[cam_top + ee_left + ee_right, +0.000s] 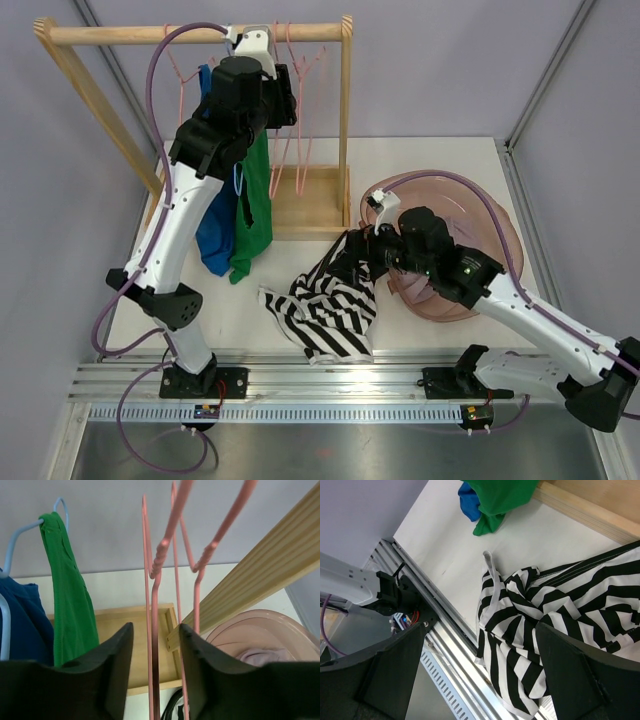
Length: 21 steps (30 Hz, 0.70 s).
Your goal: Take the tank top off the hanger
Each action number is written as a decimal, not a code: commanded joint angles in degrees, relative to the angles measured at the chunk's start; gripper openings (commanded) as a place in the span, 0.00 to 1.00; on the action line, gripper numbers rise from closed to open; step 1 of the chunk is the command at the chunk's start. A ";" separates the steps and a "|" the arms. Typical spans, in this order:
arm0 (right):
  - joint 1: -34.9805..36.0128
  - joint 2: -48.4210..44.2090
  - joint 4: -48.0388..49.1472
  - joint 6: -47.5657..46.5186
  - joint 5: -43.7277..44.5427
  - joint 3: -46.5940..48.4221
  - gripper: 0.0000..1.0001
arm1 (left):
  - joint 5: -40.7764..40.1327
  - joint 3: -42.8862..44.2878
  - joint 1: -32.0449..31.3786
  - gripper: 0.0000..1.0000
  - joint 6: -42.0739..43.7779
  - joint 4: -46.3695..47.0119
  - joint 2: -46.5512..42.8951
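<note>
The striped tank top [325, 310] lay crumpled on the table [420, 160], free of any hanger; the right gripper [358, 255] hung spread over its far end, holding nothing; the left gripper [156, 630] stood well apart, fingers parted around a bare pink hanger [155, 565].

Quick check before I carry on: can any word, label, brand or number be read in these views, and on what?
No readable text in any view.
Small board at the left arm base: any marks are too small to read.
Small board at the right arm base: the same.
Striped tank top, pink hangers, wooden rack, pink bowl: no print or label shows.
</note>
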 commanded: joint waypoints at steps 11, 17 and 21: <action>1.78 17.89 1.60 -4.83 12.35 1.25 1.00 | 1.51 -9.55 -0.81 0.99 -2.25 0.37 -19.11; 3.53 28.16 -2.08 -4.04 15.44 3.70 1.00 | 1.69 -14.21 -0.81 0.99 -2.33 -1.56 -28.07; 5.91 32.65 -4.63 -2.37 14.66 4.41 1.00 | -2.08 -21.24 -0.81 0.99 -2.68 -1.65 -36.58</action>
